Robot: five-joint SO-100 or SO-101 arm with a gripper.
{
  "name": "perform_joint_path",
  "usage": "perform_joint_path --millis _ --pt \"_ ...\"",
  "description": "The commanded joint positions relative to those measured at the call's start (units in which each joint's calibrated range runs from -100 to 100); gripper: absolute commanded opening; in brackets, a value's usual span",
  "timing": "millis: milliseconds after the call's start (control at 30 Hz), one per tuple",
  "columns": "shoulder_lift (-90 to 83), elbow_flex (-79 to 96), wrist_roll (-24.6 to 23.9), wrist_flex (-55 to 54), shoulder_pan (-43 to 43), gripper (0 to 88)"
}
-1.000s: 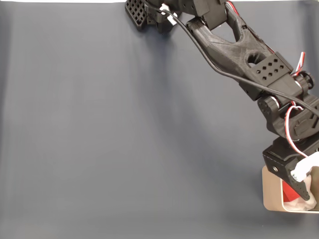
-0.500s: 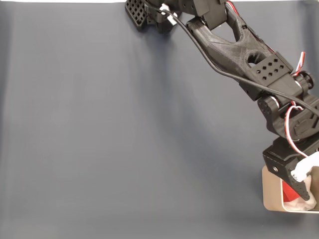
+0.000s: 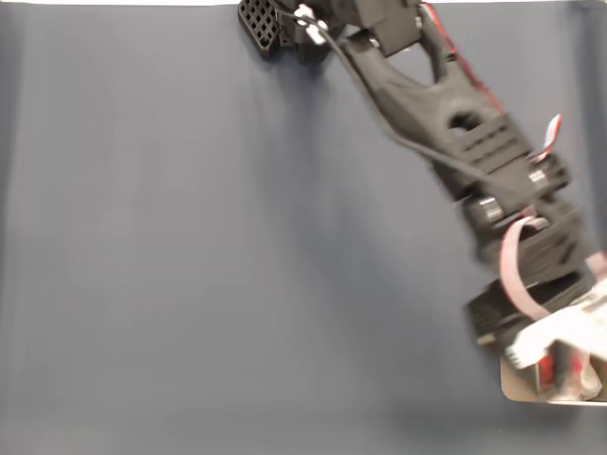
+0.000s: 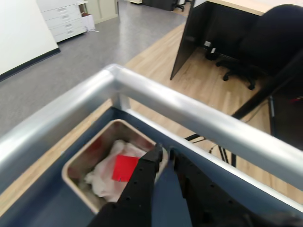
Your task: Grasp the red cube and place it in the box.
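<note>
In the wrist view the red cube (image 4: pixel 125 168) lies loose on the white wrinkled lining inside the box (image 4: pixel 79 160), a pale metal container with rounded corners. My gripper (image 4: pixel 165 150) hangs above the box's right side, apart from the cube. Its black fingertips (image 4: pixel 157 151) are nearly touching, with nothing between them. In the fixed view the box (image 3: pixel 517 381) sits at the bottom right edge. The blurred gripper (image 3: pixel 567 372) is over it, and a smear of red shows inside.
A dark blue-grey cloth (image 3: pixel 237 265) covers the table. The arm's base (image 3: pixel 285 24) stands at the top of the fixed view. A silver rail (image 4: pixel 189 111) runs along the table's edge just beyond the box, with a floor, desk and chair behind it.
The arm has swung left and risen from the box and is motion-blurred. The cube stays behind in the box.
</note>
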Motion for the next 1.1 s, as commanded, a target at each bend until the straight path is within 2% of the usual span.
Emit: perform_joint_path --millis 0,167,333,667,833,1067 --pt "-10.61 6.46 0.68 -3.79 6.94 0.0" --pt "-24.9 23.53 -0.73 -6.17 14.9 0.0" --pt "-42.24 42.96 -2.74 -6.99 19.02 0.0" --pt "-86.52 99.8 -3.66 -11.0 18.87 0.0" --pt "-105.67 122.16 -3.66 -10.1 18.8 0.0" --pt "-130.02 141.14 -4.05 5.15 19.87 0.0"
